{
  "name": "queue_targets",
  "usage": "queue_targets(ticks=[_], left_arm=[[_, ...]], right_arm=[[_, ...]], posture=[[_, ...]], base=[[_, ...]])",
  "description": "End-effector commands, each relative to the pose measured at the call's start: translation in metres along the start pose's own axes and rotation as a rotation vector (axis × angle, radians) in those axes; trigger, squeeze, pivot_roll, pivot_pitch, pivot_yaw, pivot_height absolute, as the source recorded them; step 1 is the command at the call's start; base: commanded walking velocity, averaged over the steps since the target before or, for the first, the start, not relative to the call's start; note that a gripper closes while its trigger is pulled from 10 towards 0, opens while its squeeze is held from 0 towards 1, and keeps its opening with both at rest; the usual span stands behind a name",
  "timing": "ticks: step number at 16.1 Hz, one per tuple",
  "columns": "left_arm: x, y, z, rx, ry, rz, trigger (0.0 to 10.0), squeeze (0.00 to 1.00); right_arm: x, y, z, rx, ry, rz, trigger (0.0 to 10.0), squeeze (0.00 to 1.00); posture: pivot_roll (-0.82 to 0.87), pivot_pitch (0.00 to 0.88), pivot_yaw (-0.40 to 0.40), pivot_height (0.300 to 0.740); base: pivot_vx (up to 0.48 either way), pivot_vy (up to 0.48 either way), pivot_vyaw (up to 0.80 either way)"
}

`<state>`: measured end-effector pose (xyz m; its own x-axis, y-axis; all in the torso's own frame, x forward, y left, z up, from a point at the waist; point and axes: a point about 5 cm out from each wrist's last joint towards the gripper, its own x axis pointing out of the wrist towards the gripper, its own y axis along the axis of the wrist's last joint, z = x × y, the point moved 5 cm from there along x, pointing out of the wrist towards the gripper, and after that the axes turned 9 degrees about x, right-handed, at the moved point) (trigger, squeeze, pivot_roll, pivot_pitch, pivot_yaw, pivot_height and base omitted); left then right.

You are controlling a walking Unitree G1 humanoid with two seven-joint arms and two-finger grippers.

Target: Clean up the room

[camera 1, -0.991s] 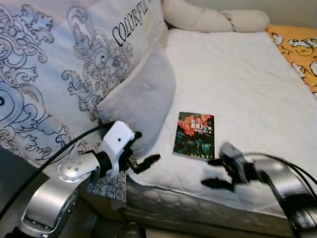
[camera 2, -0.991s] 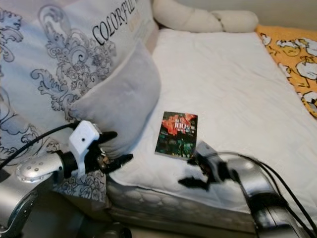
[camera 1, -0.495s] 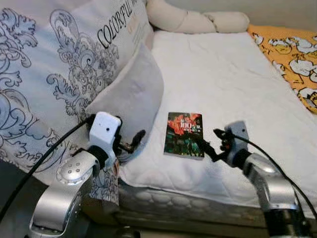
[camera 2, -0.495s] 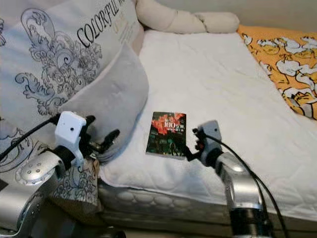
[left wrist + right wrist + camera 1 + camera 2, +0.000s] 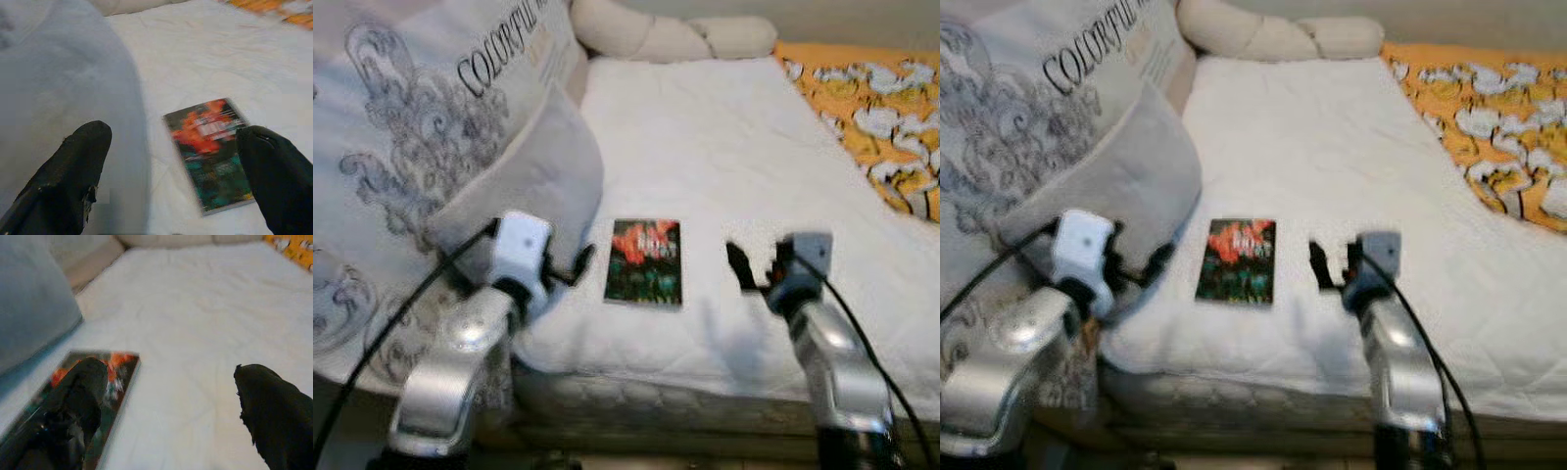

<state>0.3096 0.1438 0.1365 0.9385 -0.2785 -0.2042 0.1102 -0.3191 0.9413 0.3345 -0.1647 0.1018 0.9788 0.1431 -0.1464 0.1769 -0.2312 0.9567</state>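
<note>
White quilted mattress all across the bed, and right near its front edge lies the book, flat, cover up, red and teal. It sits just beside the grey pillow, not quite touching it as far as I can tell, and well apart from the orange patterned blanket on the far side.

Both arms are up over the bed edge now. The right gripper hangs just to the right of the book, and its wrist view has one black finger over the book's cover, the other out over bare sheet — spread wide, nothing between them. The left gripper is in by the pillow's lower edge, also gaping wide and empty, with the book framed between its fingers.

My guess is the book is the thing to clear. It's thin and flat on soft bedding, so the right claw would do well to come low at the near long edge, press into the mattress a touch and get one finger under before pinching. Squeezing from above would likely just skid it toward the pillow.
</note>
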Motion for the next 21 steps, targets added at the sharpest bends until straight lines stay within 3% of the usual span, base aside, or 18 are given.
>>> queue_targets(ticks=[1, 4, 6, 7, 10, 14, 19, 21], left_arm=[[0.002, 0.000, -0.001, 0.001, 0.015, 0.002, 10.0, 0.00], [0.003, -0.002, -0.002, 0.008, 0.039, -0.007, 10.0, 0.00], [0.002, -0.003, -0.006, 0.011, 0.057, -0.016, 10.0, 0.00], [0.003, -0.004, -0.007, 0.013, 0.061, -0.019, 10.0, 0.00], [0.003, -0.011, -0.017, -0.012, 0.109, -0.038, 10.0, 0.00], [0.004, -0.012, -0.016, -0.011, 0.127, -0.038, 10.0, 0.00], [0.006, -0.016, -0.021, 0.011, 0.148, -0.055, 10.0, 0.00], [0.006, -0.019, -0.024, 0.008, 0.160, -0.063, 10.0, 0.00]], right_arm=[[0.000, 0.004, 0.000, -0.018, -0.010, 0.001, 10.0, 0.00], [-0.002, -0.001, 0.003, -0.032, -0.044, -0.004, 10.0, 0.00], [-0.001, -0.001, 0.005, -0.134, -0.107, 0.004, 10.0, 0.00], [-0.001, -0.002, 0.006, -0.139, -0.114, 0.000, 10.0, 0.00], [-0.001, -0.005, -0.006, -0.056, -0.061, -0.016, 10.0, 0.00], [-0.002, -0.009, -0.009, -0.098, -0.042, -0.022, 10.0, 0.00], [-0.005, -0.024, -0.017, -0.030, -0.010, -0.076, 10.0, 0.00], [-0.005, -0.024, -0.017, -0.074, 0.003, -0.079, 10.0, 0.00]], posture=[[0.00, 0.000, 0.015, 0.740], [0.04, 0.000, 0.002, 0.740], [0.04, 0.000, 0.012, 0.740], [0.04, 0.000, 0.014, 0.740], [0.02, 0.000, 0.021, 0.740], [0.04, 0.000, 0.010, 0.740], [0.04, 0.000, 0.013, 0.740], [0.03, 0.000, 0.014, 0.740]], base=[[0.000, -0.356, 0.00], [0.000, -0.352, 0.00], [0.000, -0.354, 0.00], [0.000, -0.352, 0.00], [0.000, -0.354, 0.00], [0.000, -0.352, 0.00], [0.000, -0.353, 0.00], [0.000, -0.352, 0.00]])
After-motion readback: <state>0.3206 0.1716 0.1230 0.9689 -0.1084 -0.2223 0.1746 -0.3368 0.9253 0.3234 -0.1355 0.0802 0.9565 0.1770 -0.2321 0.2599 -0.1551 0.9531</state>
